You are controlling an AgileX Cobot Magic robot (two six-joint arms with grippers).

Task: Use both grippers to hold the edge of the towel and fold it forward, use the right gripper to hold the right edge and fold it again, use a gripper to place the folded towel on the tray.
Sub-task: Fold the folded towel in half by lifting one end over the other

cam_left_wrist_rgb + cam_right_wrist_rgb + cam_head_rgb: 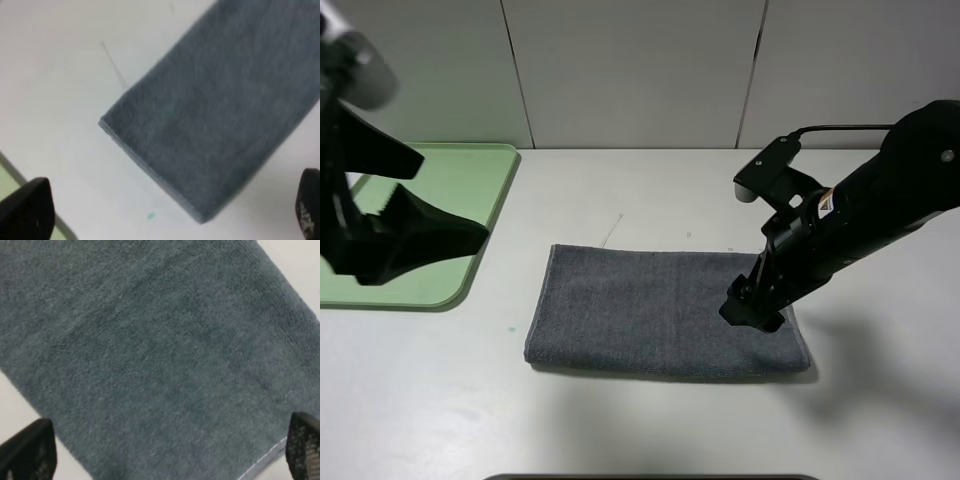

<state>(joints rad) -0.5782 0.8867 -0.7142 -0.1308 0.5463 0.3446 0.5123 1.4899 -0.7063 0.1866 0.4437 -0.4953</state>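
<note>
A dark grey towel [660,310] lies flat on the white table as a long folded rectangle. It also shows in the left wrist view [215,115] and fills the right wrist view [160,360]. My right gripper [755,310] is open, low over the towel's right part near its right edge, holding nothing; its fingertips [30,452] stand wide apart over the cloth. My left gripper [450,197] is open and empty, raised over the green tray [470,170], left of the towel; its fingertips [30,207] frame the towel's left end.
The green tray sits at the table's back left, and its edge shows in the left wrist view [7,175]. A grey panelled wall [640,70] stands behind the table. A small teal speck [150,216] lies on the table near the towel's left corner.
</note>
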